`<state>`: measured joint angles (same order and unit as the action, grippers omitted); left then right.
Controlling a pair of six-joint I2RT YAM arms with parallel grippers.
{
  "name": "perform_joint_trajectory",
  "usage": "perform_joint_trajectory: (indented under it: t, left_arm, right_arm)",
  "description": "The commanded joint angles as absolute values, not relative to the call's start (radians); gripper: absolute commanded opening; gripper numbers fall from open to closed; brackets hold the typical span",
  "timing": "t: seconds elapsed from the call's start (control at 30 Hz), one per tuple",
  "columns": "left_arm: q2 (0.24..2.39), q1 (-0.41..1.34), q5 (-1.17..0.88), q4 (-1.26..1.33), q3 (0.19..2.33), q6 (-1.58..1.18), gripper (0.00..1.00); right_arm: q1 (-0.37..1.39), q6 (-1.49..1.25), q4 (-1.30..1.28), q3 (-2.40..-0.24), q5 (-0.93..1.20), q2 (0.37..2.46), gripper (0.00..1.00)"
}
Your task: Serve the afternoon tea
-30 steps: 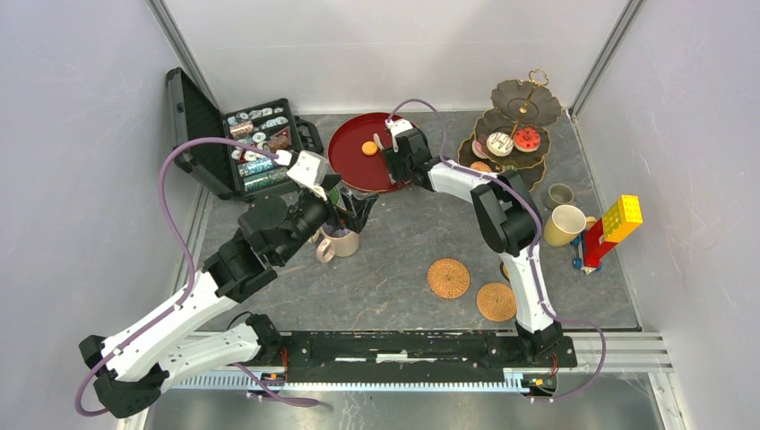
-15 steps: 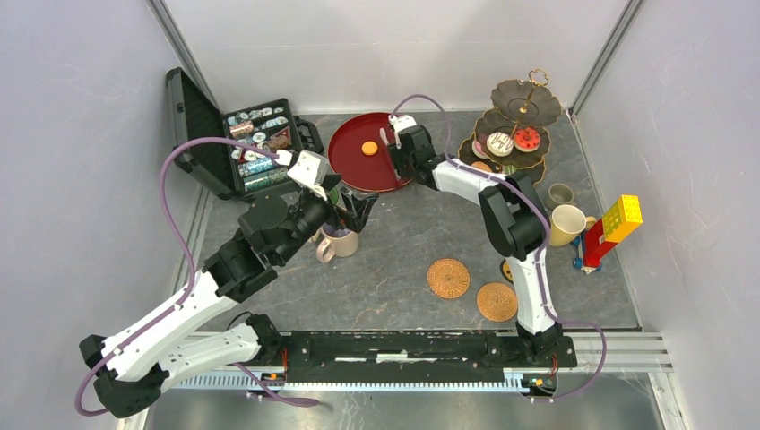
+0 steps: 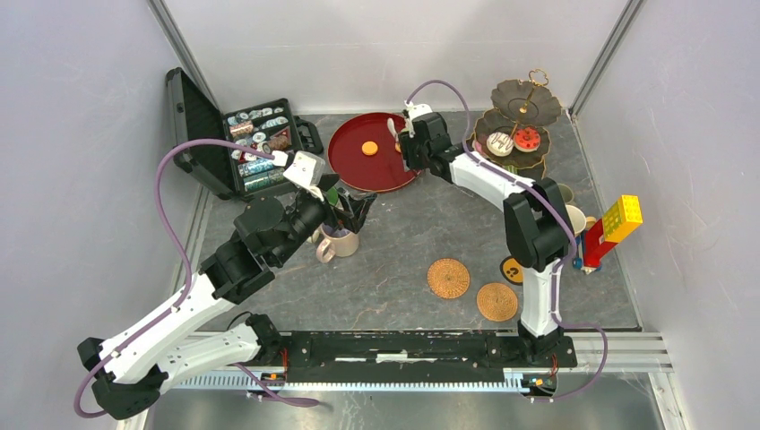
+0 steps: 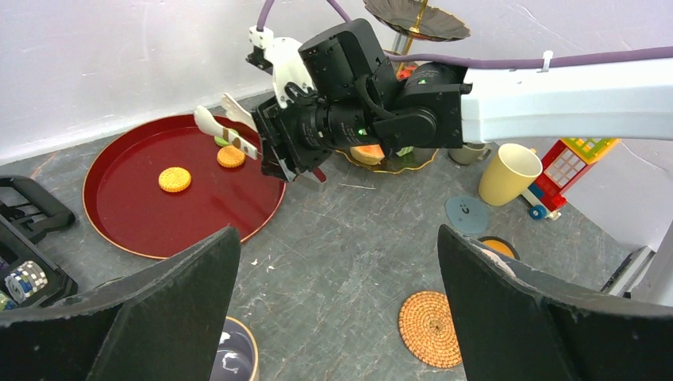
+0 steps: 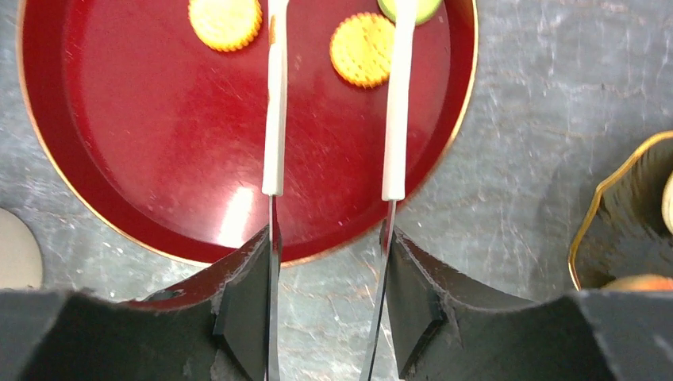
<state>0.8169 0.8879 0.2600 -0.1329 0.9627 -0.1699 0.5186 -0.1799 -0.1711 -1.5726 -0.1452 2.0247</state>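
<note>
My right gripper is part open around white-tipped metal tongs, held over the right edge of the round red tray. The tong tips are apart with nothing between them. Two orange cakes and a green cake lie on the tray beyond the tips. The dark three-tier stand at the back right carries red, white and orange cakes. My left gripper is open and empty above the beige mug. The yellow mug and small grey mug stand at the right.
An open black case of small items sits at the back left. Two woven coasters and a dark coaster lie in front. A red and yellow toy block stands by the right wall.
My right arm has mostly risen with the tongs, staying over the tray's right edge. The left arm has barely moved.
</note>
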Motion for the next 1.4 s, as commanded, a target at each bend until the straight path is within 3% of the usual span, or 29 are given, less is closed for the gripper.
perform_joint_trajectory:
  t: [0.0, 0.83, 1.37]
  left_arm:
    - [0.804, 0.891, 0.263, -0.107, 0.973, -0.167, 1.0]
    - [0.815, 0.891, 0.261, -0.108, 0.972, -0.168, 1.0]
    - [0.815, 0.891, 0.252, -0.106, 0.972, -0.172, 1.0]
  right_arm:
    - [0.493, -0.213, -0.237, -1.576, -0.125, 2.015, 0.55]
    - [0.477, -0.22, -0.265, -1.674, -0.1, 2.158, 0.61]
    - [0.477, -0.231, -0.27, -1.68, -0.086, 2.161, 0.47]
